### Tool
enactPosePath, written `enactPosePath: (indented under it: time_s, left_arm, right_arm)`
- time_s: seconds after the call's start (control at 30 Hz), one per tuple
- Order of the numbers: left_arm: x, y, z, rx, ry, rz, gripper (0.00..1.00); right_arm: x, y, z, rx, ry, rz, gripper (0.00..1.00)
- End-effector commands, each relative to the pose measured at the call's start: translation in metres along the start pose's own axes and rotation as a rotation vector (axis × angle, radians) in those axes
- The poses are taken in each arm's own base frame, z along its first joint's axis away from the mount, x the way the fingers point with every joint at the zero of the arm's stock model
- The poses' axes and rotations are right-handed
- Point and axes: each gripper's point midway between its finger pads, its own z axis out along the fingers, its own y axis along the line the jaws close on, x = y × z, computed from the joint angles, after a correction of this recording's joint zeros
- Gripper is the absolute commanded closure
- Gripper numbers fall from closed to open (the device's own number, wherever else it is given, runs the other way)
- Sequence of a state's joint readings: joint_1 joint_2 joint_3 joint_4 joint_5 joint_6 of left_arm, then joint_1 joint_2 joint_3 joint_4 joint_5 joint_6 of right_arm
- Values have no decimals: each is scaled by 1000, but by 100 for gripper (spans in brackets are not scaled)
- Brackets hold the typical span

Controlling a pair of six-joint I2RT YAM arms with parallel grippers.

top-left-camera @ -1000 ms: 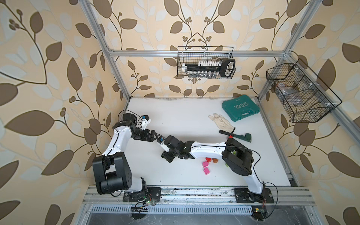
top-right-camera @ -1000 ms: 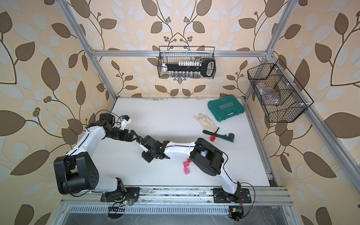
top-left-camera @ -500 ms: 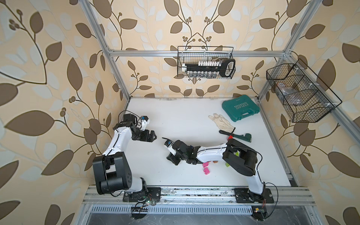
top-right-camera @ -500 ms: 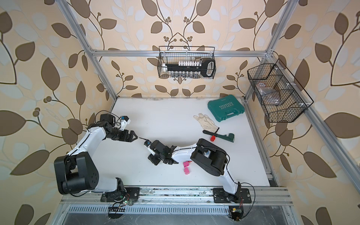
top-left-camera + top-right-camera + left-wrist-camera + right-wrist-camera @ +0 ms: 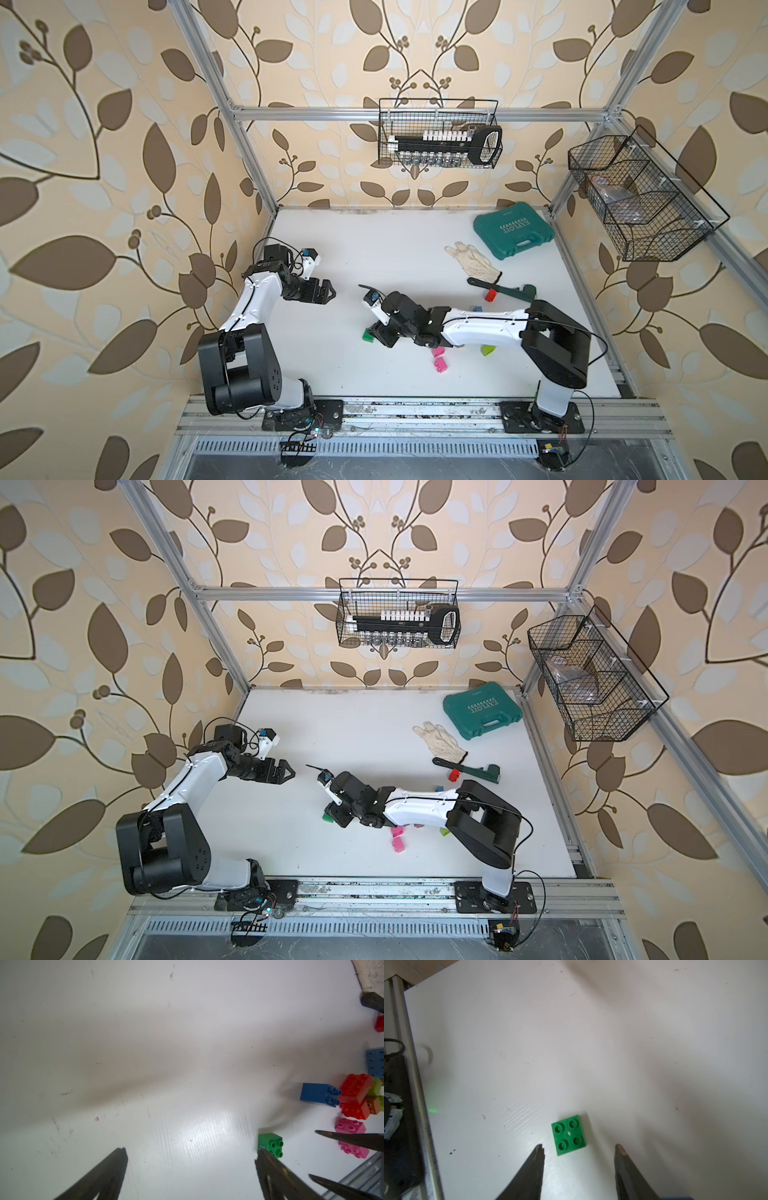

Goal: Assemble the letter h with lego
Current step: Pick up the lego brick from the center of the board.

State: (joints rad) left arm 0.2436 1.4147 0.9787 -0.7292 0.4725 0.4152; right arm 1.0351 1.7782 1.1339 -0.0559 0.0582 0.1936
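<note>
Hard, glossy moulded plastic for all the lego. Green brick (image 5: 569, 1135): square, four round studs up, flat on the white table (image 5: 591, 1032), a smooth sheet with faint grain and dark scuffs. Sits toward the table's front, set apart from the other pieces.

Further along, in the left wrist view: blue brick (image 5: 318, 1094), boxy, standing upright with studs up near a heap of red bricks (image 5: 355, 1086), not touching them. Just beside those, two pink bricks (image 5: 350, 1125), oblong, studs up. In a top view, lime brick (image 5: 487, 350) partly under the right arm.

Right gripper (image 5: 579, 1146): dark, tapering, matte fingers, moderately parted, tips low over the table on either side of the green brick's near edge. No contact visible, nothing held.

Left gripper (image 5: 328, 291): spread as wide as it goes, empty, hanging over bare table well apart from the bricks.
</note>
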Motion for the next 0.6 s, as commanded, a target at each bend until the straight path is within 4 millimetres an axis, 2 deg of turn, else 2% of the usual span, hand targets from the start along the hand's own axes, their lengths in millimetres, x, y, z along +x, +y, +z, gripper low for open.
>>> enactPosePath:
  time_s: [0.0, 0.07, 0.17, 0.23, 0.33, 0.43, 0.57]
  left_arm:
    - [-4, -9, -7, 39, -28, 20, 1]
    - [-4, -10, -5, 38, -34, 30, 1]
    - [-3, -13, -6, 43, -23, 36, 1]
    - [-4, -18, -7, 62, -21, 33, 1]
    - [-6, -24, -6, 66, -21, 59, 1]
    - [-4, -31, -3, 70, -7, 88, 1]
    - [-4, -39, -1, 99, 1, 105, 1]
  right_arm:
    - [5, -51, -33, 130, 109, 93, 48]
    - [19, -78, -53, 187, 191, 145, 48]
    - [51, -111, -86, 290, 311, 217, 47]
    - [78, -132, -109, 365, 378, 317, 45]
    - [117, -152, -134, 409, 462, 473, 45]
    - [142, -160, -147, 410, 492, 529, 45]
    - [156, -157, -147, 338, 536, 521, 47]
